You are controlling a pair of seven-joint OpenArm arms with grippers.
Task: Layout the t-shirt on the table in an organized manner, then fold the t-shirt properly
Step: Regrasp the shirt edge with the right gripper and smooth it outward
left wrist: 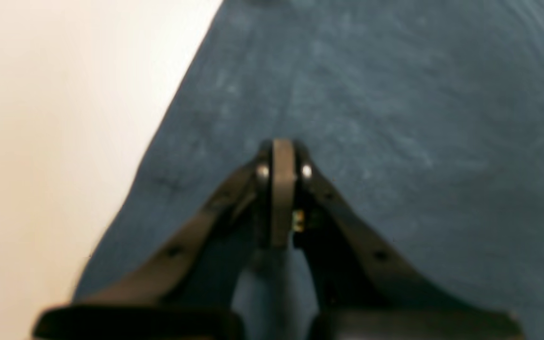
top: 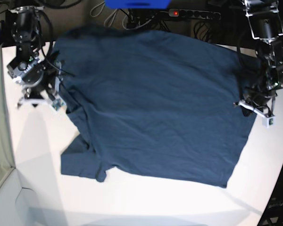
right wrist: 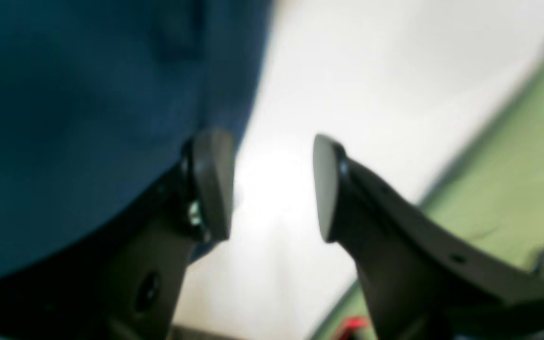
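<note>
Cloth dominates: the t-shirt [top: 155, 99] lies spread, mostly flat, across the white worktop [top: 37, 155]. At its left edge the right gripper [right wrist: 272, 184] stands apart, holding nothing; at its right edge the left gripper [left wrist: 283, 156] is pressed together over the fabric. Soft, light and limp, it should be pinched at hem or sleeve edges.

Both wrist views blurred. Base view: top edge of t-shirt [top: 151, 99] merges into dark background, collar not discernible. Left gripper [top: 253, 106] fingertips visible against cloth. Right gripper [top: 37, 96] partly masked by cables. Table [top: 33, 155] cut off at frame edges.
</note>
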